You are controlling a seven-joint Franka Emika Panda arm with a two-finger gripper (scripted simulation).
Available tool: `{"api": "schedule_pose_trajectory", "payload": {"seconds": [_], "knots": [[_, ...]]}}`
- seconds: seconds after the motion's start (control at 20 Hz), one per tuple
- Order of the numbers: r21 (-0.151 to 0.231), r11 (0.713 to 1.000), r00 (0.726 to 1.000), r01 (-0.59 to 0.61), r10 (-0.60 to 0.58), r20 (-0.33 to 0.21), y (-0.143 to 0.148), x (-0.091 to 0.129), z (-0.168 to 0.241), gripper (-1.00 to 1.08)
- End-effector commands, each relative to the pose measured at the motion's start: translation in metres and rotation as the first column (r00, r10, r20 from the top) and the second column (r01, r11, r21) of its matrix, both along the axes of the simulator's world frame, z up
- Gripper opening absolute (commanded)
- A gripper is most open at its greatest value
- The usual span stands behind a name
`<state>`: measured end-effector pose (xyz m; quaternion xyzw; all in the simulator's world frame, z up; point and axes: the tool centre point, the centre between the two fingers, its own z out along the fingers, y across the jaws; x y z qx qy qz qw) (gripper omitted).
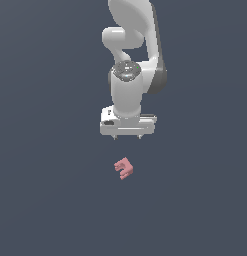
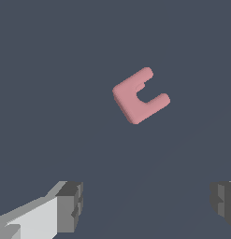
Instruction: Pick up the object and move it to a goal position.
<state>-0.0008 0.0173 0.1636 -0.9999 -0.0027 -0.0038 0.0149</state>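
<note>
The object (image 1: 123, 168), that little pink pronged block, just sits alone on the dark floor. The gripper (image 1: 127, 136) hangs above it, jaws spread wide, touching nothing. White arm (image 1: 129, 60) points straight down.

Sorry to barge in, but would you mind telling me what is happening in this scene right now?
A single white robot arm in a simulation is set to pick up a small pink object and carry it to a goal position. At this moment the gripper is open and holds nothing. The pink object, a blocky piece with two short prongs, lies on the dark grey surface, apart from the gripper. In the wrist view it sits beyond the spread fingertips, so the grasp has not yet begun.
</note>
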Motion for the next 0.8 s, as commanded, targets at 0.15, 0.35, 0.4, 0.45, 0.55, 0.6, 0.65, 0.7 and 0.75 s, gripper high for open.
{"api": "schedule_pose_trajectory", "payload": {"seconds": [0.15, 0.35, 0.4, 0.45, 0.55, 0.6, 0.65, 0.7, 0.75], "knots": [[0.004, 1.0, 1.0, -0.007, 0.007, 0.003, 0.003, 0.001, 0.001, 1.0], [0.018, 0.999, 0.999, -0.032, 0.032, 0.015, 0.016, 0.005, 0.007, 1.0], [0.021, 0.999, 0.999, -0.036, 0.035, 0.018, 0.019, 0.006, 0.008, 1.0], [0.022, 0.999, 0.999, -0.038, 0.037, 0.019, 0.02, 0.006, 0.008, 1.0], [0.024, 0.999, 0.999, -0.038, 0.037, 0.02, 0.021, 0.006, 0.009, 1.0], [0.023, 0.999, 0.999, -0.037, 0.037, 0.019, 0.021, 0.006, 0.009, 1.0], [0.022, 0.999, 0.999, -0.038, 0.038, 0.019, 0.02, 0.006, 0.008, 1.0], [0.022, 0.999, 0.999, -0.041, 0.04, 0.019, 0.02, 0.006, 0.008, 1.0], [0.021, 0.999, 0.999, -0.045, 0.044, 0.019, 0.02, 0.007, 0.007, 1.0]]}}
